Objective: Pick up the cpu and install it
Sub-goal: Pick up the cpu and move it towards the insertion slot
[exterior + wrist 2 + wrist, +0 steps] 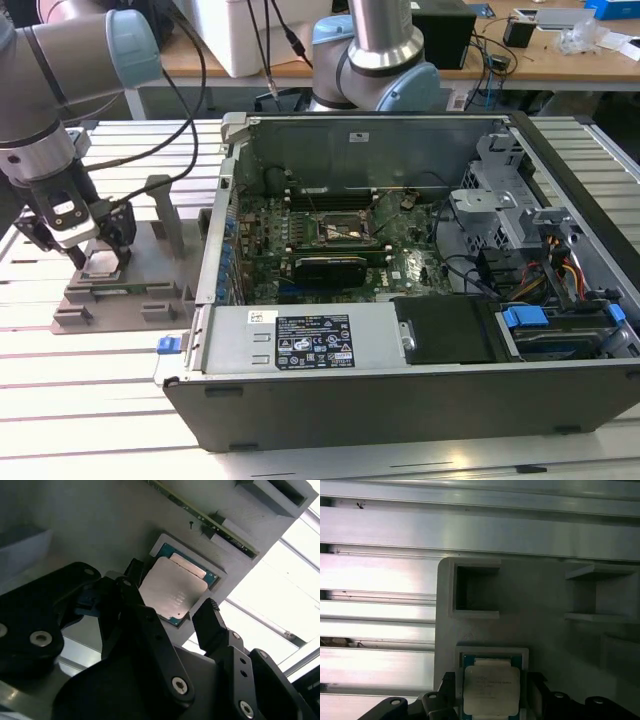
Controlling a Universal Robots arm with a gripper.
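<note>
Gripper [93, 250] is down on the grey tray [150, 300], directly over the tray's square pocket. cpu [100, 264] lies flat in that pocket, silver top up, not lifted.

Second wrist view: cpu [172, 591] sits level in the tray pocket, green edge showing round the metal lid. Gripper [172, 599] jaws stand apart, one black finger on each side of the chip. Fingers [212, 622]: this tip is just beside the pocket rim with a slim gap to the chip. The opposite tip is tight up against the other side, and I can't tell if it touches. No clamp on the chip that I can see.

First wrist view: same picture. cpu [491, 690] is square in the pocket of the tray [545, 595]. Gripper [492, 692] straddles it, with both finger tips outside the pocket's raised rim. A second rectangular pocket [475, 592] in the tray lies near the chip's pocket.

Exterior view: tray rests on the slatted aluminium table [90, 400]. An upright post [166, 215] rises from the tray on the side toward the computer case [420, 400]. Case stands just beside the tray, side panel off, board exposed. Socket [338, 228], a dark square with a metal frame, is inside the case and well apart from the tray
</note>
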